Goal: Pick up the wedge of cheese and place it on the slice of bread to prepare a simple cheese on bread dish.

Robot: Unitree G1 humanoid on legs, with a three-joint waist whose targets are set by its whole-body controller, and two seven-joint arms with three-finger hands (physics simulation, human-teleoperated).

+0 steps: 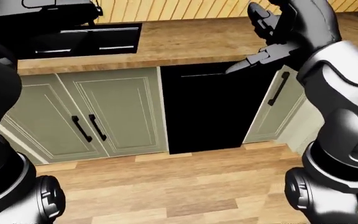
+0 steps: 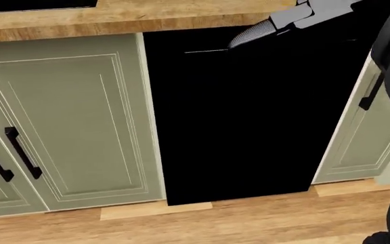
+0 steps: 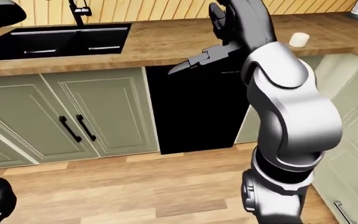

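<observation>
Wood-topped kitchen counter [image 3: 166,44] over green cabinet doors [image 3: 107,112]. Right hand [image 3: 232,25] raised, fingers spread, empty; left hand's fingers indiscernible. Cheese, bread unseen: scan past fingertips along counter before reaching.

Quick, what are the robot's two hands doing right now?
Right hand: open, fingers spread, holding nothing.
Left hand: cannot be told; only a dark shape shows at the eye views' top left.

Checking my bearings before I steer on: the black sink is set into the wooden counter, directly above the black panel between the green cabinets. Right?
Not quite. The black sink is in the wooden counter, but it sits above the green cabinet doors at the view's left, not above the black panel. The right-eye view shows this best.
</observation>
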